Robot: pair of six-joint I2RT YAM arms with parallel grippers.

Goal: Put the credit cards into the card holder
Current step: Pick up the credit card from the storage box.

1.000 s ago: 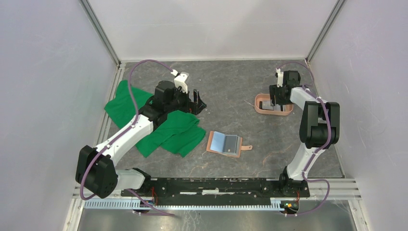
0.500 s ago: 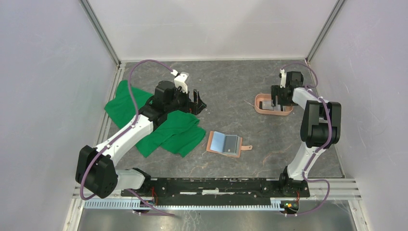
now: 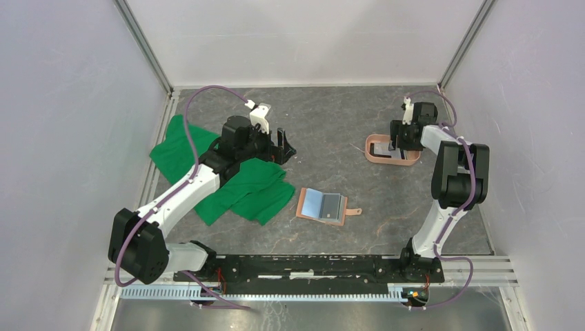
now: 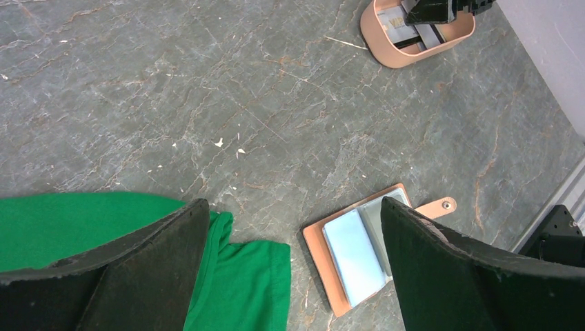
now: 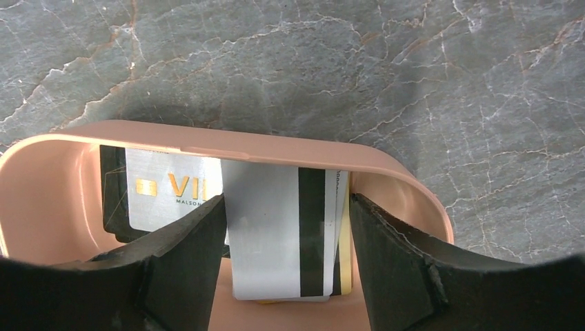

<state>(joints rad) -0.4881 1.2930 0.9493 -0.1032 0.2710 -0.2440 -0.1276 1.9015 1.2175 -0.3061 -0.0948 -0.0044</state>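
Pale cards (image 5: pixel 276 227), one black-striped, sit in the pink tray (image 5: pixel 62 200) upper right. Right gripper (image 5: pixel 286 201) jaws flank it, can't tell if gripping. Left gripper (image 4: pixel 293 205) jaws wide apart. Tan holder (image 3: pixel 321 205) lies open mid-frame.

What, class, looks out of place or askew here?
A crumpled green cloth lies bunched on the left, with no part in the job. In the pink tray, the credit cards sit in a skewed, overlapping pile.

The card holder (image 3: pixel 321 205) is tan, the tray (image 5: pixel 276 148) salmon-pink, the cloth (image 3: pixel 241 186) green, the table (image 3: pixel 331 117) veined grey.
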